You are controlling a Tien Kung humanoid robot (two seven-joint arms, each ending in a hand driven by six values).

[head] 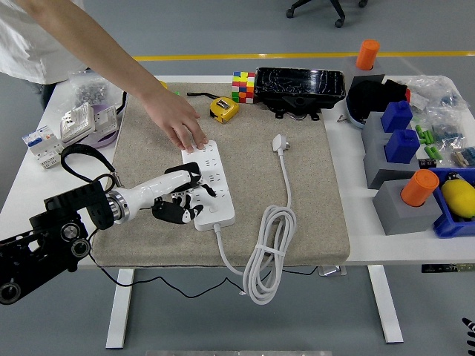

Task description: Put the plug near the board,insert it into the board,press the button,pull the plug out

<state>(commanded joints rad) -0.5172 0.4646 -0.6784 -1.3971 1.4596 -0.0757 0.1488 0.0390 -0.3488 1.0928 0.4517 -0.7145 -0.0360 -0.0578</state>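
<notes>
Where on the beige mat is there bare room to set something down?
Free: the mat right of the white cable, and its far strip between the white power strip and the black case. Crowded: around the strip, with the left hand and the person's hand.

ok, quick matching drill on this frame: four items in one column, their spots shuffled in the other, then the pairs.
Items
1. power strip
2. white plug
3. tape measure
4. person's hand

Places
A. lying loose on the mat, right of the strip
B. pressing the strip's far end
C. under the left hand
D. far mat edge, beside the colour cube

Pairs: 1-C, 2-A, 3-D, 4-B
</notes>
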